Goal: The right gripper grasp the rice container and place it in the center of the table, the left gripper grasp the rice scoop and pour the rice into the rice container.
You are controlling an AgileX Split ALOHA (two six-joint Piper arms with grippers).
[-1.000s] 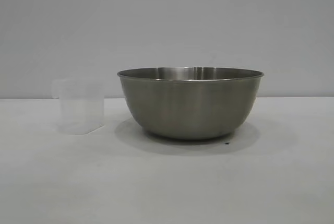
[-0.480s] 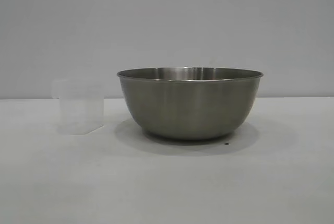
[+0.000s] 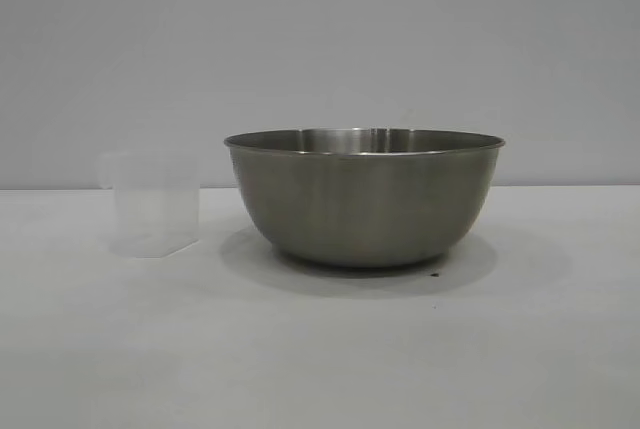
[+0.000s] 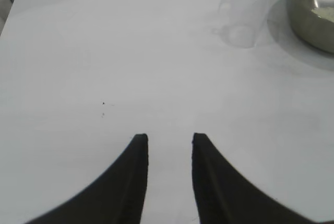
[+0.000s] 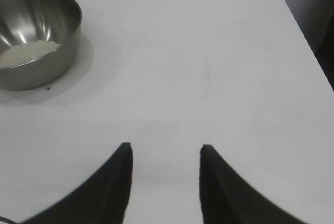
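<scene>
Left gripper (image 4: 169, 139) hovers over bare table (image 4: 104, 51), its dark fingers (image 4: 138, 145) spread with nothing between them. Well ahead of it stands the rice scoop (image 4: 242, 18), upright and seemingly empty, just beside the rice container (image 4: 313, 12). Rice (image 5: 28, 52) lies as a pale layer inside that steel bowl. Right gripper (image 5: 164, 151), fingers likewise parted and empty, hangs above the table well apart from the bowl, which sits ahead and off to one side.
</scene>
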